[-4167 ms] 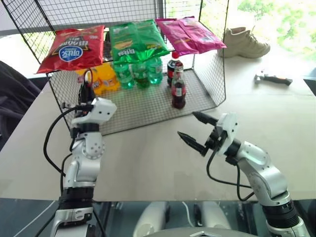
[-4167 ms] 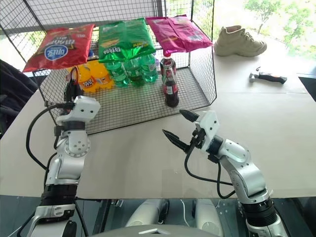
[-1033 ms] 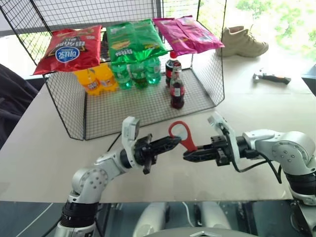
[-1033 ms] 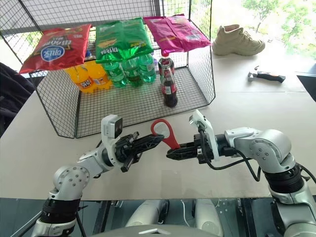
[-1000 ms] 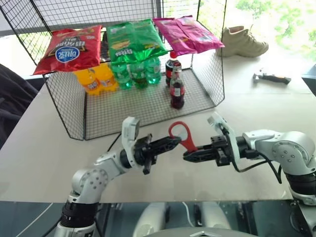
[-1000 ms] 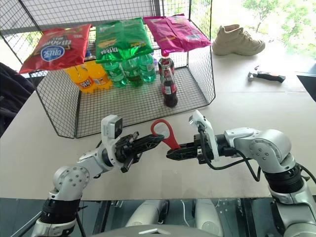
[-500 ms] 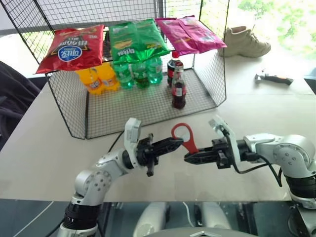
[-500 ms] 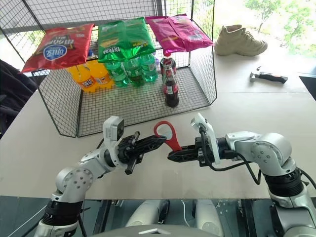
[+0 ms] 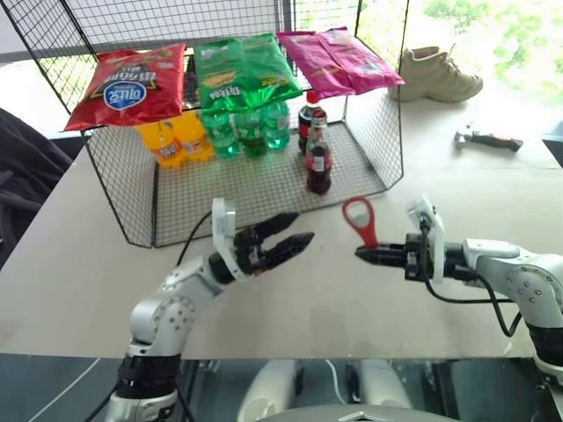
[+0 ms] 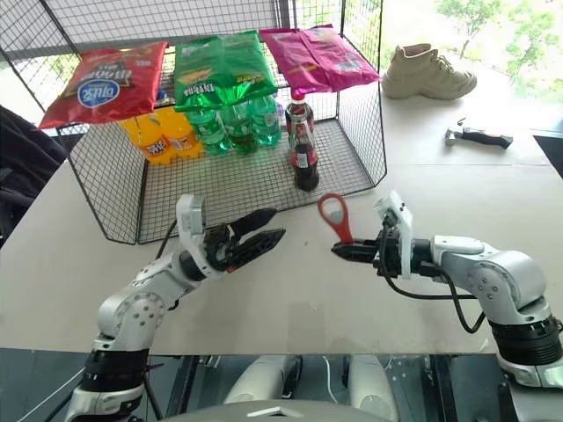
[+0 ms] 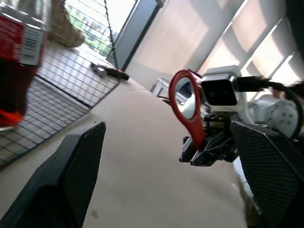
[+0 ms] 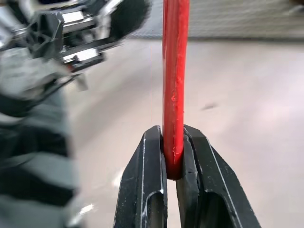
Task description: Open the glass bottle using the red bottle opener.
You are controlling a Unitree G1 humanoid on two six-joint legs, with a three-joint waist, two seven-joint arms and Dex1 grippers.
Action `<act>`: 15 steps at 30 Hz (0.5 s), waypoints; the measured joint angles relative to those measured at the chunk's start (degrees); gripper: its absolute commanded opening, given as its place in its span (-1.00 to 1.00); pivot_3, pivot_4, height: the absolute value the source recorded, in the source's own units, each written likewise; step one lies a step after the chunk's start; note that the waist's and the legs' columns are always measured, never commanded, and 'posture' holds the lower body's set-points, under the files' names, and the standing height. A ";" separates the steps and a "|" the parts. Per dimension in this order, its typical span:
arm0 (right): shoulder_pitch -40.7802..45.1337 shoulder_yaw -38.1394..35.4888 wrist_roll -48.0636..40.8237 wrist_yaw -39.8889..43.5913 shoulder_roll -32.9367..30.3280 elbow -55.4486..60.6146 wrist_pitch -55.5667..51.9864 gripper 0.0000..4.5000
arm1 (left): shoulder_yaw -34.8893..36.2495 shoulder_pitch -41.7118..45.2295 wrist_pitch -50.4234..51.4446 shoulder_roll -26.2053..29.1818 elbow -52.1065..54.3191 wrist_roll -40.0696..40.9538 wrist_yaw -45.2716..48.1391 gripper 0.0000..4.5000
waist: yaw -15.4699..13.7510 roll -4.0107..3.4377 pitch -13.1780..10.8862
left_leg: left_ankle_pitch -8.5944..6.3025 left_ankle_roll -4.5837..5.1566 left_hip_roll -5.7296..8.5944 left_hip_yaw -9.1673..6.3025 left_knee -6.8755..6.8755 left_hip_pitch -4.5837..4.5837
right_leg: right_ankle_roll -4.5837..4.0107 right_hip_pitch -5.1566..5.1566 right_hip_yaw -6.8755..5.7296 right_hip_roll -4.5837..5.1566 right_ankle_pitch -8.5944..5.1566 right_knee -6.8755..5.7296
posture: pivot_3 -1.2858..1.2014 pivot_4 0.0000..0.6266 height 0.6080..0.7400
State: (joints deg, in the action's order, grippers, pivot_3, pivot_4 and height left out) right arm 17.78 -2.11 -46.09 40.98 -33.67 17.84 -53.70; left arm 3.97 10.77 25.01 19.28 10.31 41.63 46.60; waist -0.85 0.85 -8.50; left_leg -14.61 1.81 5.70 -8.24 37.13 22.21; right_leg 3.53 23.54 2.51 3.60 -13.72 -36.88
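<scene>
The glass bottle (image 9: 318, 158) stands upright on the mesh floor of the wire cage (image 9: 255, 193), near its right wall; its red label also shows in the left wrist view (image 11: 19, 42). My right gripper (image 9: 359, 254) is shut on the handle of the red bottle opener (image 9: 359, 220), whose ring head stands up over the table, in front and to the right of the bottle. The grip on the handle shows close up (image 12: 174, 156). My left gripper (image 9: 304, 226) is open and empty, a short way left of the opener, pointing toward it.
Inside the cage are a plastic cola bottle (image 9: 308, 114), green bottles (image 9: 242, 132) and orange bottles (image 9: 171, 141), with snack bags (image 9: 237, 70) on top. A shoe (image 9: 440, 75) and a hand tool (image 9: 488, 138) lie at the far right of the table.
Both grippers had held the opener. My left gripper has let go, opened and drawn back to the left. My right gripper has carried the opener to the right.
</scene>
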 measured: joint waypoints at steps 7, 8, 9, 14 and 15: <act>2.81 -1.04 12.83 -8.50 7.78 -2.94 18.09 -1.00 | -1.60 7.93 -10.45 -4.39 -8.96 -14.49 -10.28 0.98 | 0.03 0.02 0.01 | 0.02 -0.02 0.04 0.03 0.03 0.18 | 0.06 0.17 0.06 0.00 0.04 0.03 | 0.03 -0.52 0.88; 2.78 -0.91 14.45 -8.98 7.96 -3.57 19.45 -1.00 | -2.02 8.46 -11.16 -4.59 -10.45 -15.85 -10.71 0.98 | 0.04 0.02 0.01 | 0.03 -0.02 0.05 0.02 0.06 0.30 | 0.06 0.27 0.05 -0.01 0.04 0.03 | 0.03 -0.52 0.88; 2.78 -0.82 15.25 -9.03 8.14 -4.04 20.30 -1.00 | -2.30 8.97 -11.71 -4.72 -11.71 -16.92 -10.95 0.98 | 0.04 0.02 0.01 | 0.03 -0.02 0.05 0.02 0.06 0.35 | 0.06 0.32 0.04 -0.01 0.04 0.03 | 0.03 -0.52 0.88; 2.76 -0.46 17.99 -9.53 10.35 -5.29 23.63 -1.00 | -3.82 14.79 -16.88 -6.15 -18.69 -22.70 -12.49 0.98 | 0.04 0.02 0.01 | 0.03 -0.02 0.06 0.00 0.08 0.37 | 0.06 0.33 0.02 -0.01 0.05 -0.02 | 0.03 -0.52 0.88; 2.76 -0.43 18.28 -9.67 10.82 -5.36 24.08 -1.00 | -4.38 15.93 -18.32 -6.42 -20.13 -23.92 -12.60 0.98 | 0.05 0.02 0.01 | 0.03 -0.02 0.06 0.00 0.09 0.37 | 0.08 0.32 0.01 0.00 0.06 -0.02 | 0.03 -0.52 0.88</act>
State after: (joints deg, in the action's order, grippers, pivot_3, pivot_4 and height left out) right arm 20.53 -2.54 -27.81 31.30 -22.85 12.49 -29.62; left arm -0.40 26.71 6.69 12.86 -9.82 17.71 34.01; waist -0.80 0.87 -8.49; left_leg -14.58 1.79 5.76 -8.24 37.22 22.58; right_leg 3.61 23.86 2.53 3.60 -13.66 -36.90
